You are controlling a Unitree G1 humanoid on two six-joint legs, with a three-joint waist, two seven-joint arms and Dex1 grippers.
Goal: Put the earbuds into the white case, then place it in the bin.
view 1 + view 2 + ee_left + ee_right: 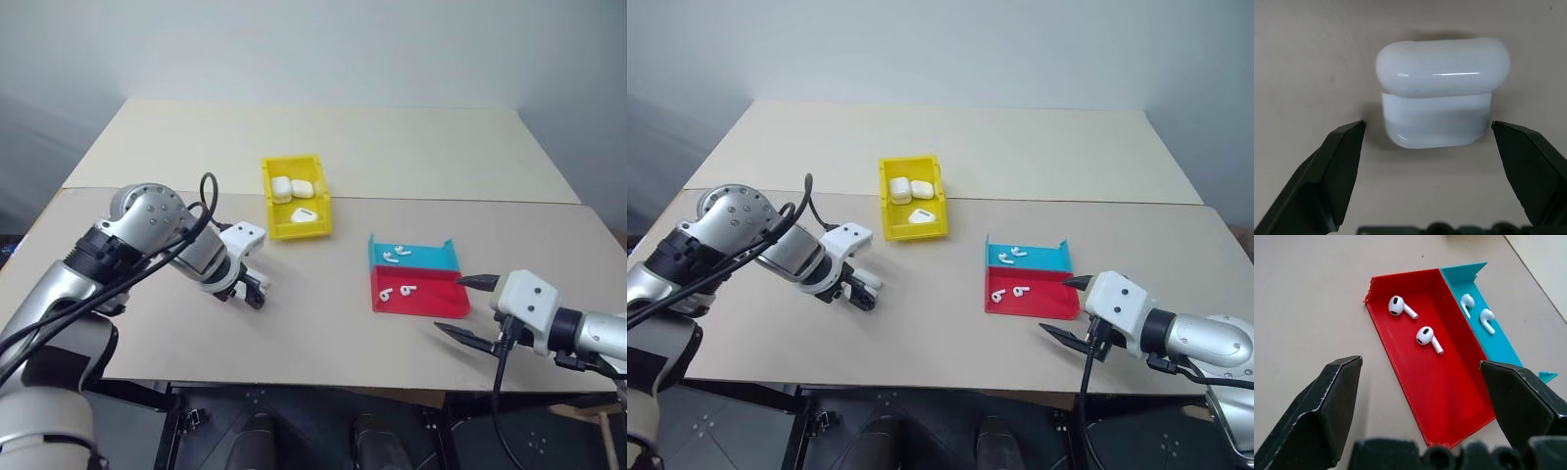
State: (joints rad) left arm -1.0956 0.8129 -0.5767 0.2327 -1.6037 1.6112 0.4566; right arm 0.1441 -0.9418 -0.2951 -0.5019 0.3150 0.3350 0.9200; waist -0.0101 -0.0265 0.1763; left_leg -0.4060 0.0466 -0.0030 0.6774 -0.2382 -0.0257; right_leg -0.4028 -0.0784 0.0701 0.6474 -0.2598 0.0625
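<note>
Your small glossy white rounded earbud case (1442,93) sits on the beige table (323,323), framed by the wide-open left gripper (1427,134), fingers (1339,166) not touching it. Right gripper (1420,377) is fully spread and empty, near the red-and-blue tray (1449,391) holding tiny white earbuds (1427,339).

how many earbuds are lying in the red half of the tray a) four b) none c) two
c: the right wrist view shows two tiny glossy white plastic earbuds lying in the red compartment of the shallow plastic tray, and two more in its blue compartment.
</note>
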